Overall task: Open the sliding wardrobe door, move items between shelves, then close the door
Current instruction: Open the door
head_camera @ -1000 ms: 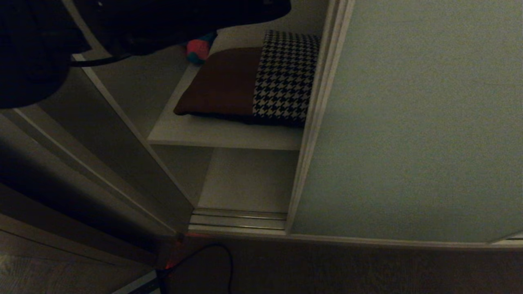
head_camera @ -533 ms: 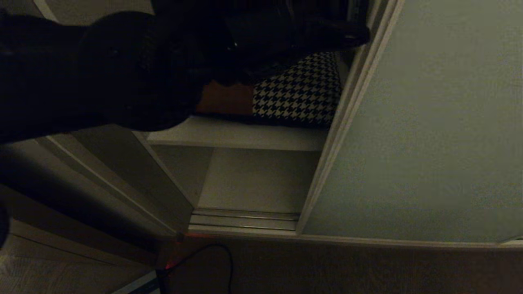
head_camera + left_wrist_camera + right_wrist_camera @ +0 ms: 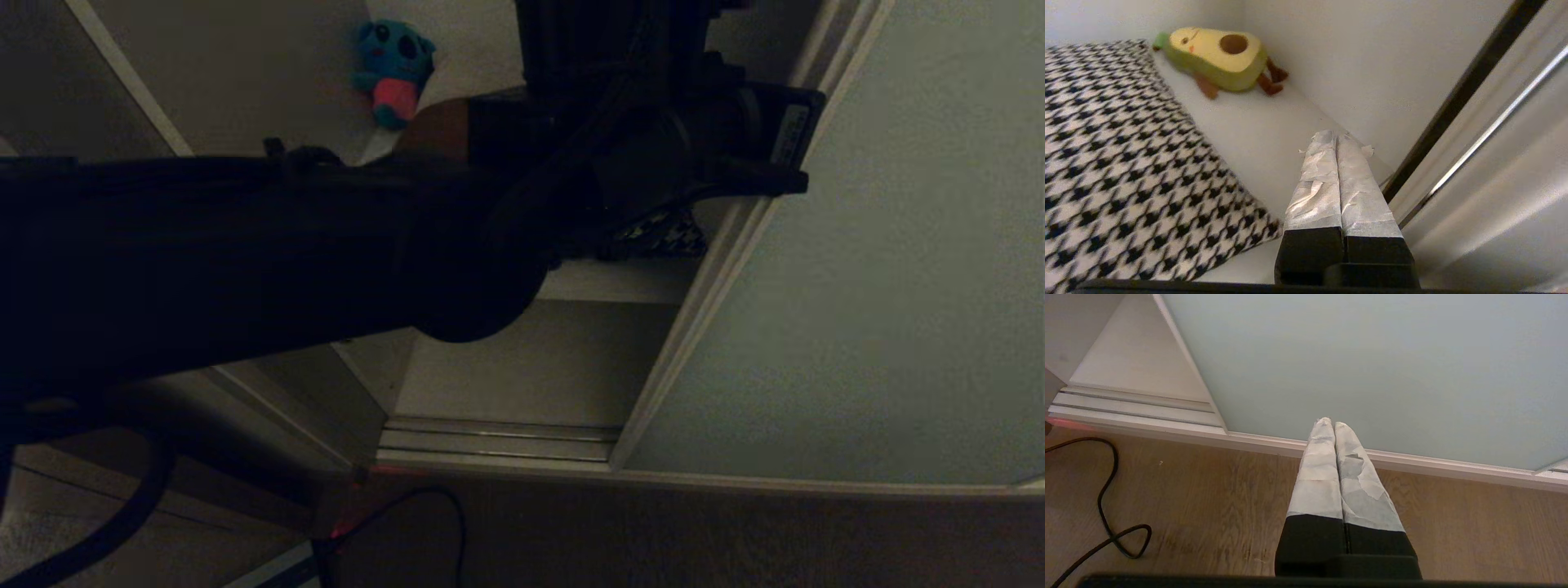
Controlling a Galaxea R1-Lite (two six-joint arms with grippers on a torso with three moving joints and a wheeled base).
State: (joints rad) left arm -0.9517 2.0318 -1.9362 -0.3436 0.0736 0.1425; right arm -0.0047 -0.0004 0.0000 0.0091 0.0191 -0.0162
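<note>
Head view: black left arm stretched across from the left side, wrist up against the thin off-white rim of the tall, matte grey-green sliding wardrobe door (image 3: 898, 286), its fingertips hidden behind the wrist. Door pushed off to the right, compartment open. Large square patchwork cushion (image 3: 437, 131) on the upper white shelf board (image 3: 612, 282), mostly hidden under the arm: only a brown corner and a sliver of houndstooth showing. Small blue-and-pink plush toy (image 3: 393, 69) at the back of that shelf. Lower white shelf board (image 3: 522, 367) below.

Left wrist view: left gripper (image 3: 1338, 141) with taped fingers pressed together, nothing between them, above bare shelf. Houndstooth patch of the cushion close alongside the fingers, not touching; door's dark edge and metal track on the opposite side. Green-and-yellow avocado plush (image 3: 1218, 57) in the far corner. Probably a push on the door: jaws to stay closed, with a shift to the right against its edge to open it further.

Right wrist view: right gripper (image 3: 1331, 426) parked, fingers together, empty, over the brown wooden floor (image 3: 1208, 506) before the door's bottom rail, black cable (image 3: 1106, 498) nearby. Away from the door's upright rim, so left arm plainly nearer.
</note>
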